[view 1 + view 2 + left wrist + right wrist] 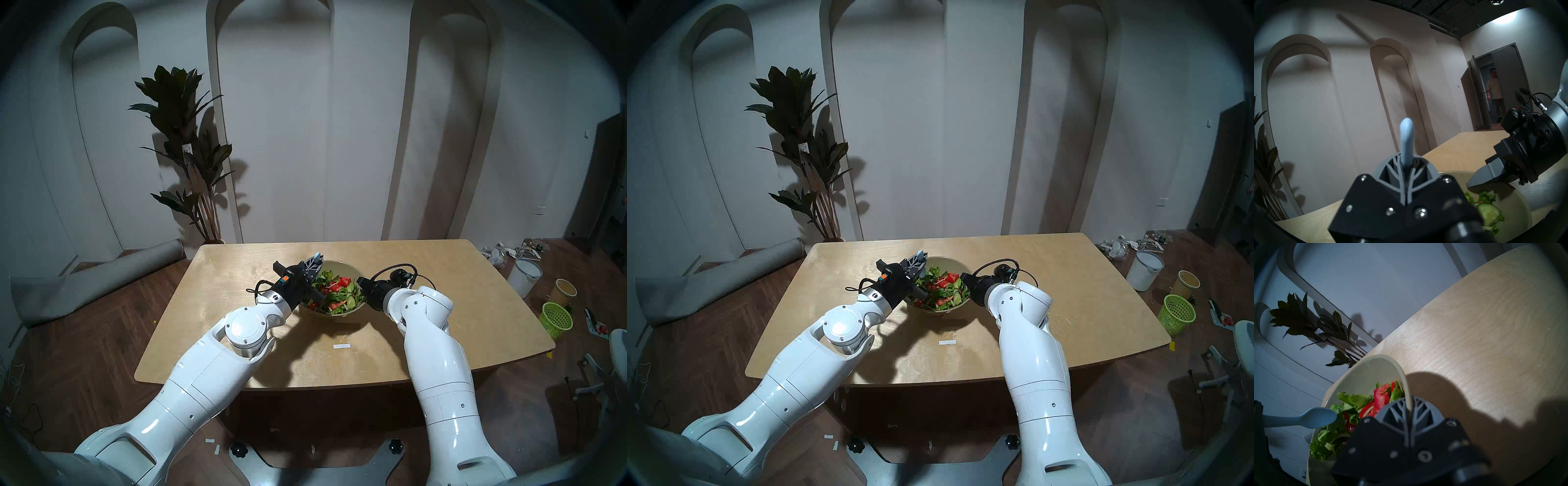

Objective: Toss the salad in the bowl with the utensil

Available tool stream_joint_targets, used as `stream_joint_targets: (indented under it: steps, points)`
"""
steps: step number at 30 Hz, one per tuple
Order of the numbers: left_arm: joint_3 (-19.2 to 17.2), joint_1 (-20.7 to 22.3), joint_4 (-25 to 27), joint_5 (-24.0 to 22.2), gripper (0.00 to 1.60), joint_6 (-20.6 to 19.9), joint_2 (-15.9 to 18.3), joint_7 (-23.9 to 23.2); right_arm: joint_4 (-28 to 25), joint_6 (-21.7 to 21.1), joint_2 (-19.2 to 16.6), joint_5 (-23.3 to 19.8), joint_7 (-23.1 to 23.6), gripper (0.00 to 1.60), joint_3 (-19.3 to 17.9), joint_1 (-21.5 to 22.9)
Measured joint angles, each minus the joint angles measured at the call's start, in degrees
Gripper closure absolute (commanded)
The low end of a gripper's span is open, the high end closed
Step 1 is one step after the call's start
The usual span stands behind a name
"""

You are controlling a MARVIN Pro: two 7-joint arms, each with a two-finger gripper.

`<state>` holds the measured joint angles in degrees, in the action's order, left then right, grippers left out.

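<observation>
Salad [334, 293]: chopped green leaves, cucumber slices and red pieces, heaped in the bowl [342, 265] near the middle of the table [441, 271]. We count nothing spilled onto the wood around it.

Bowl: beige, tipped so that its far rim stands higher than the near one. Our right gripper [1409, 406] is pressed together on the rim, which runs between its grey fingers in the right wrist view; we judge the steadying grip as done.

Spoon [1407, 140]: pale blue plastic, pinched in our left gripper [1407, 171], the rounded handle end sticking up past the fingertips. From the right wrist view a broad rounded blue end reaches to the edge of the greens; we cannot tell whether it touches the leaves or sits just above them.

Progress, as we judge it: both grips are made and the tool is at the bowl, so the setting-up is behind us. The mixing itself is what remains. The red pieces lie bunched on one side, which suggests to us that the heap is not yet evenly turned.
</observation>
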<state>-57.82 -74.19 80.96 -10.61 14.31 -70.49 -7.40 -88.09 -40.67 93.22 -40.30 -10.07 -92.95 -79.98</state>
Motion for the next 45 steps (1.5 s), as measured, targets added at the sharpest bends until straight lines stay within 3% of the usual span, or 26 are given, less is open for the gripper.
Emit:
stream_joint_targets:
  steps: [10,21,27,31,37,45]
  points:
    - [1.81,-0.76,-0.64,-0.42,1.60,0.33,-0.99,-0.80,-0.01,0.00,0.00,0.00,0.00,1.60,0.01,0.00]
    - [1.66,-4.44,5.23,-6.89,1.60,-9.23,0.44,-3.71,-0.01,0.00,0.00,0.00,0.00,1.60,0.00,0.00]
    - [0.70,-6.62,9.54,-8.58,1.60,-11.05,2.02,-4.06,0.00,0.00,0.00,0.00,0.00,1.60,0.00,-0.01]
    - [0.35,-7.48,11.41,-8.62,1.60,-10.76,2.79,-3.98,0.00,0.00,0.00,0.00,0.00,1.60,0.00,-0.01]
    - [0.16,-7.82,13.21,-5.97,1.60,-7.06,4.57,-4.42,0.00,0.00,0.00,0.00,0.00,1.60,0.00,0.00]
    - [-0.90,-5.83,13.48,-4.74,1.60,-5.10,5.00,-5.85,0.01,0.00,0.00,0.00,0.00,1.60,0.00,0.01]
